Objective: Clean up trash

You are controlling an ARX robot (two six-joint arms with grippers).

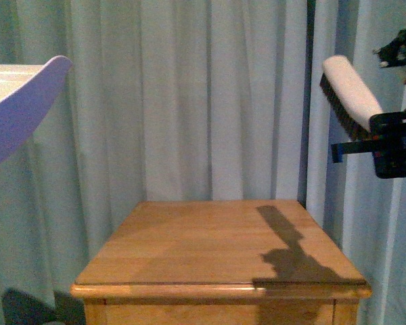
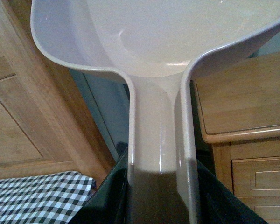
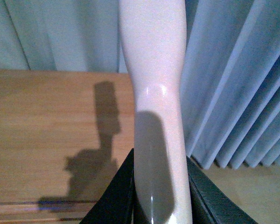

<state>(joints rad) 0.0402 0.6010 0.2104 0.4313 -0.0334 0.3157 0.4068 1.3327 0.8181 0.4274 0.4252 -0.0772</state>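
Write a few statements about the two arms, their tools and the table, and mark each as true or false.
1. The left gripper holds a dustpan by its handle. True.
2. The right gripper is open and empty. False: it is shut on a brush.
3. A white wad lies on the table. False: none shows there.
4. The brush's shadow falls on the table. True.

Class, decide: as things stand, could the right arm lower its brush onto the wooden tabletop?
Probably yes: the brush in the right gripper hangs above the tabletop's right edge, with nothing visible between them.
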